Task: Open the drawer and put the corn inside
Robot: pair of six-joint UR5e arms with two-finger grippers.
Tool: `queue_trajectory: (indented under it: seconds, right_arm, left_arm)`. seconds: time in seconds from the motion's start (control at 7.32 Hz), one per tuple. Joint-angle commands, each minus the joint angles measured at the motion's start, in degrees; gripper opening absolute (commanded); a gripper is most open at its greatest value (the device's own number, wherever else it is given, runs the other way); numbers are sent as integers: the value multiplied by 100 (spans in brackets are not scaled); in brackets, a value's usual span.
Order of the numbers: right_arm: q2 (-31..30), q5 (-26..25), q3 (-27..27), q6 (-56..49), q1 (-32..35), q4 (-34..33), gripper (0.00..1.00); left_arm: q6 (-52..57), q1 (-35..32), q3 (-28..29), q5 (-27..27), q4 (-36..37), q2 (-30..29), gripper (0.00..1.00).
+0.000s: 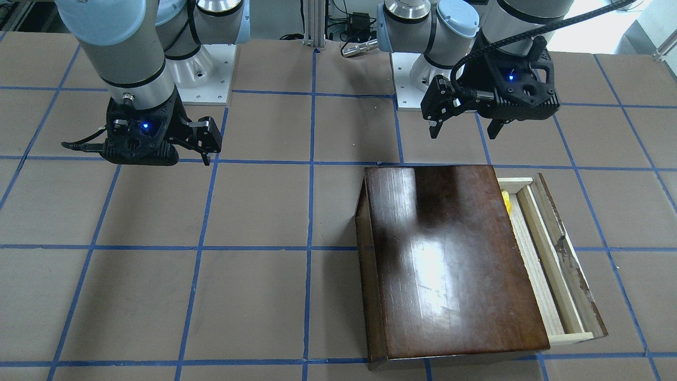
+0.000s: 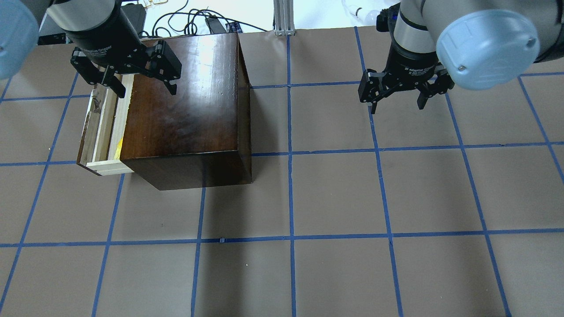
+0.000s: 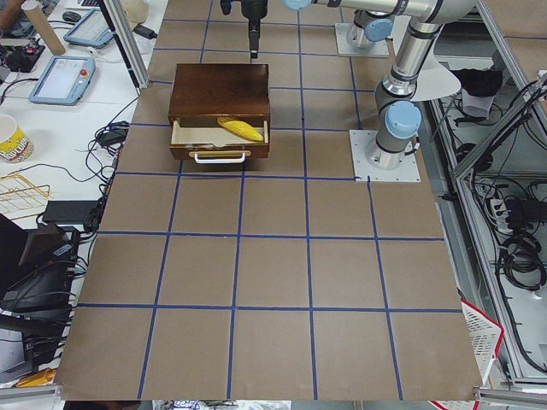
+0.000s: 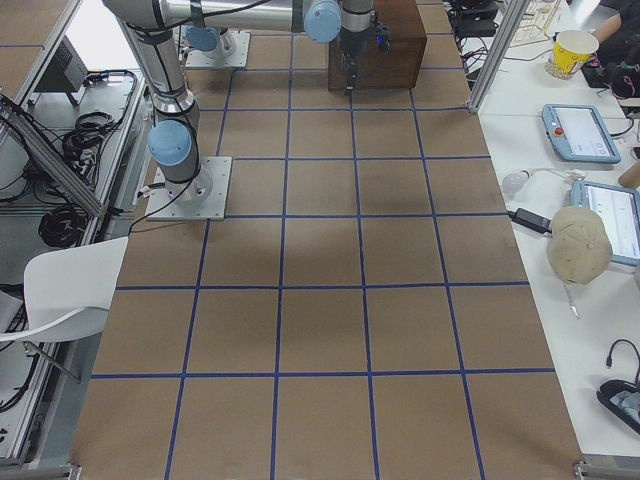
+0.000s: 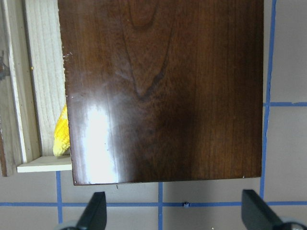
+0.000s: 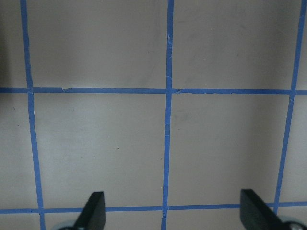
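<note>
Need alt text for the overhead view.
Dark-brown box at upper left, its drawer partly out with the corn peeking from inside. Left gripper hangs open by the box; right gripper hangs open over the table.

One surface (image 2: 335, 193) out there, and on it just one box (image 1: 449, 259). One drawer (image 1: 547, 264) in that box, one handle (image 3: 221, 156) on the drawer, and one corn (image 3: 240, 129) in it. Two arms in play, the left arm (image 3: 408, 64) and the right arm (image 4: 160, 60), one base plate (image 1: 206, 69) under each, so two plates. Two claws, the left claw (image 1: 464, 133) and the right claw (image 2: 396, 107), two fingers apiece, four in all. Off at the side: two pendants (image 4: 578, 132), one cup (image 4: 572, 50), one chair (image 4: 60, 290).
</note>
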Motion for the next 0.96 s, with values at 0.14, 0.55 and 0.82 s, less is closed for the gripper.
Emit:
queue_trajectory:
  seconds: [0.14, 0.55, 0.82]
  right_arm:
    - [0, -11, 0, 0, 0, -9, 100]
    - [0, -11, 0, 0, 0, 0, 100]
    - [0, -11, 0, 0, 0, 0, 100]
  left_arm:
    - [440, 47, -44, 25, 180, 25, 100]
    - [704, 196, -44, 7, 189, 16, 100]
    - [636, 179, -44, -19, 181, 7, 100]
